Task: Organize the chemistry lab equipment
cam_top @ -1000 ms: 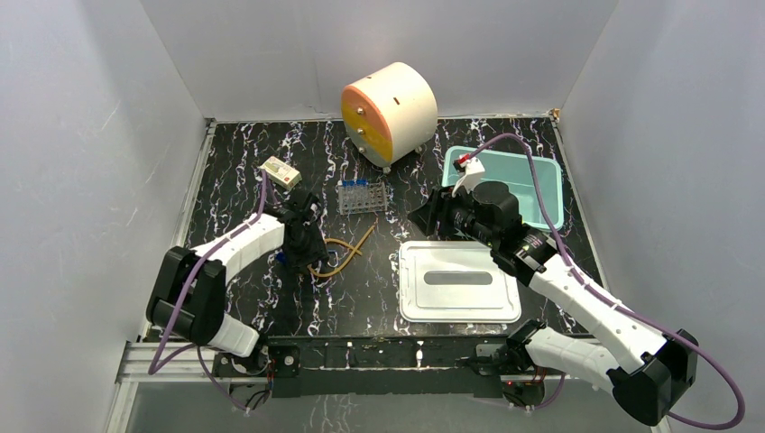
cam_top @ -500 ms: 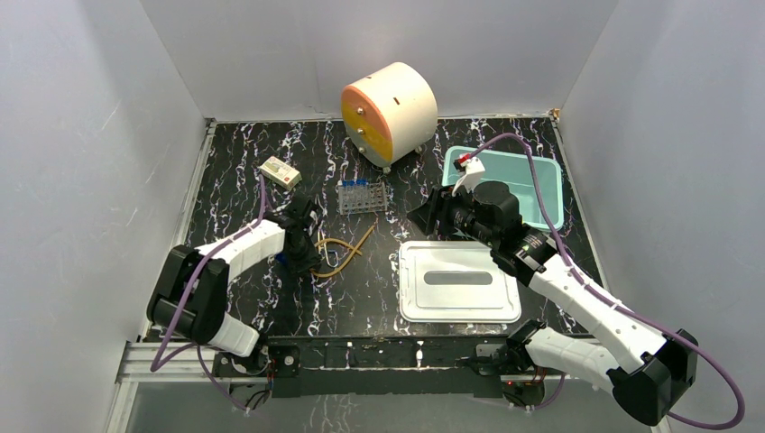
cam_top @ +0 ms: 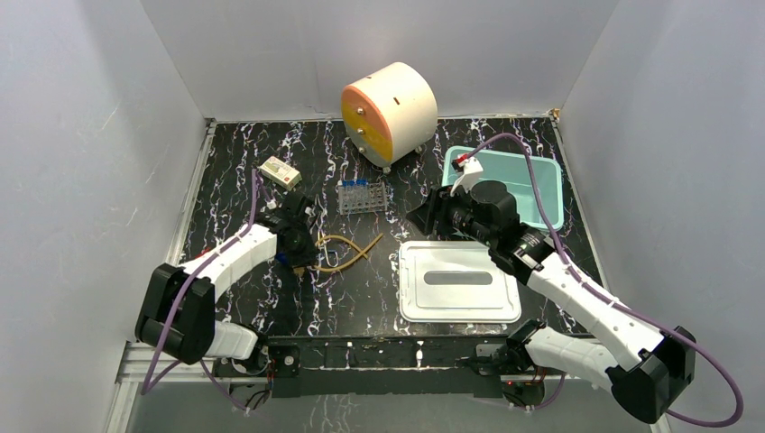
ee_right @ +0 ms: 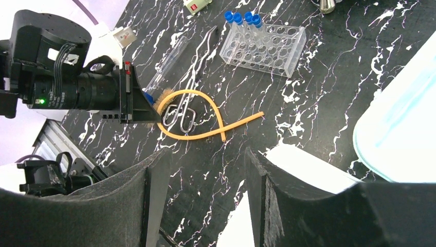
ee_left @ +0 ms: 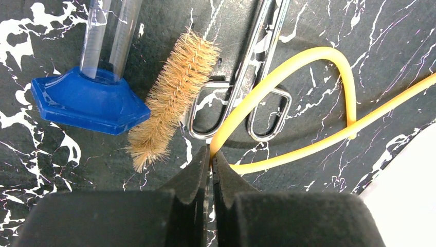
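My left gripper (ee_left: 211, 154) is shut on the middle of the tan rubber tubing (ee_left: 308, 56), low over the table, and the rest of the tubing loops to the right. Under the loop lie metal forceps (ee_left: 257, 46). Beside them lie a bristle brush (ee_left: 172, 98) and a clear cylinder with a blue base (ee_left: 87, 103). In the top view the left gripper (cam_top: 300, 257) is left of centre, with the tubing (cam_top: 352, 255) beside it. The clear tube rack (cam_top: 361, 197) with blue-capped tubes stands behind. My right gripper (ee_right: 205, 170) is open and empty, raised above the table.
The round cream-and-orange cabinet (cam_top: 388, 110) stands at the back. The teal tub (cam_top: 550, 194) is at the back right, behind my right arm. Its white lid (cam_top: 458, 281) lies flat at front centre. A small white box (cam_top: 281, 172) lies at the back left.
My left wrist has turned and the gripper has closed on the tubing. One free end of the tubing has swung and now lies flatter across the table. The right arm has not moved.
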Tool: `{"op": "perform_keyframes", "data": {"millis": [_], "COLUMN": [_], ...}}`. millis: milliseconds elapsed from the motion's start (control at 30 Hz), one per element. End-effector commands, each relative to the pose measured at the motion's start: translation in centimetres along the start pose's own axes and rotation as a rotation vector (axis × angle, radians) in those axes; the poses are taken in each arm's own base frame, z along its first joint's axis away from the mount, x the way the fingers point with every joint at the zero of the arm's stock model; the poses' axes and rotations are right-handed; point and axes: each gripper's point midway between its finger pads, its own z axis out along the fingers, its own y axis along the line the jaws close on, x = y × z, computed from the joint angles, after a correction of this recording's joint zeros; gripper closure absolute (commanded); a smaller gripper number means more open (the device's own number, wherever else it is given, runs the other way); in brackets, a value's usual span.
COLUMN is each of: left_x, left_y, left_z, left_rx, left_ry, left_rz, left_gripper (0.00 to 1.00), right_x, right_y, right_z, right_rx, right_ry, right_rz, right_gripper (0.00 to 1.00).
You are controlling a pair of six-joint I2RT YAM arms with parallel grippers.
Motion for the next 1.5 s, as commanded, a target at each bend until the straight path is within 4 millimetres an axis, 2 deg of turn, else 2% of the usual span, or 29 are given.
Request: {"op": "perform_keyframes", "data": {"millis": [0, 167, 333, 467, 567, 700, 867, 1133, 1333, 1467], "left_x": [-0.9, -2.0, -4.7, -6.1, -6.6, -7.4, -6.8, -6.5, -6.9, -6.9], "left_y": [-0.4, -1.2, -1.9, -3.2, -4.5, -5.3, -7.2, -8.8, -9.4, -9.8], "left_z": [-1.3, -3.1, -7.2, -10.9, -13.7, -17.2, -21.3, -24.7, -25.4, -25.8], "left_rx": [0.017, 0.058, 0.107, 0.216, 0.312, 0.388, 0.526, 0.619, 0.637, 0.658], "left_ry": [-0.038, -0.076, -0.202, -0.305, -0.370, -0.463, -0.491, -0.480, -0.496, -0.502], "left_rz": [0.012, 0.045, 0.115, 0.223, 0.337, 0.450, 0.630, 0.731, 0.747, 0.748], "left_gripper": [1.00, 1.00, 1.00, 1.00, 1.00, 1.00, 1.00, 1.00, 1.00, 1.00], "right_x": [-2.3, -2.1, -2.0, -3.5, -3.9, -4.7, -6.4, -8.4, -7.5, -6.8], "right_y": [1.1, 1.2, 2.2, 3.6, 4.3, 6.3, 9.3, 13.3, 15.8, 16.4], "right_z": [-0.1, 0.3, 1.2, 1.3, 2.1, 2.9, 3.5, 4.1, 3.5, 3.3], "right_rx": [-0.030, -0.033, -0.071, -0.133, -0.157, -0.238, -0.345, -0.478, -0.596, -0.635], "right_ry": [-0.076, -0.063, 0.000, -0.039, -0.023, -0.014, -0.036, -0.046, 0.014, 0.056], "right_rz": [-0.003, 0.012, -0.011, -0.067, -0.100, -0.151, -0.235, -0.327, -0.266, -0.230], "right_gripper": [0.37, 0.37, 0.40, 0.36, 0.34, 0.26, 0.18, 0.17, 0.18, 0.20]}}
